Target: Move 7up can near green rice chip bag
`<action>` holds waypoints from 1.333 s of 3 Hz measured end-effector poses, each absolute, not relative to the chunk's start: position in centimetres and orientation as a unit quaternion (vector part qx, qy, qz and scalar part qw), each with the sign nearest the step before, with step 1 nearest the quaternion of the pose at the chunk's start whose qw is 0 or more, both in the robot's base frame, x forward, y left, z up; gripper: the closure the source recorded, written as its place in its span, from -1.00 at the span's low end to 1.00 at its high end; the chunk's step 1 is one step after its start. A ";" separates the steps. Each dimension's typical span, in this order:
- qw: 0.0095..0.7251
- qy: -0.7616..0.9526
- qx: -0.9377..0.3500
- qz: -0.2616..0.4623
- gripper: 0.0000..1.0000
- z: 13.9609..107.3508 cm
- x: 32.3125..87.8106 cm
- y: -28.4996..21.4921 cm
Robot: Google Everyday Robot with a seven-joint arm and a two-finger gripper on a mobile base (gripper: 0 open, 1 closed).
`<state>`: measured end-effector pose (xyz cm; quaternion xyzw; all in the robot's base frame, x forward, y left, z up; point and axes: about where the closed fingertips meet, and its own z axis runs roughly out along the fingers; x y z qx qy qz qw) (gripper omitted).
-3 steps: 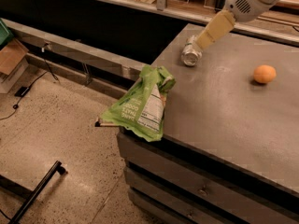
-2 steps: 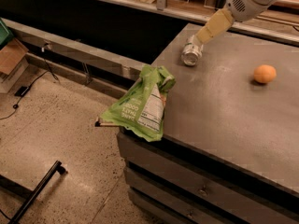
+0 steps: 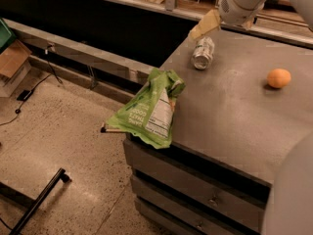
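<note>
At the table's (image 3: 234,116) left edge, bag (image 3: 149,109) droops over the corner. Can (image 3: 203,53) lies on its side farther back, apart from bag, seemingly not gripped. Gripper (image 3: 204,25) hovers just above can; it is wide open. Orange (image 3: 279,78) well right. Task barely begun, I judge: grasp and carry toward bag remain.

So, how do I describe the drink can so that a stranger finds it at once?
Look at the grey counter and go to its far left corner, just under the gripper. The can lies there on its side. It is small and silvery with green marks, unlike the big green bag at the near edge and the round orange.
</note>
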<state>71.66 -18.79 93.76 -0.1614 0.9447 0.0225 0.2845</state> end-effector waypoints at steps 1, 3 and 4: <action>0.270 0.953 -0.128 0.047 -1.00 91.6 72.5 -17.7; 0.229 0.962 -0.110 0.101 -1.00 85.5 74.0 -16.9; 0.222 0.962 -0.126 0.101 -0.63 84.8 74.6 -16.0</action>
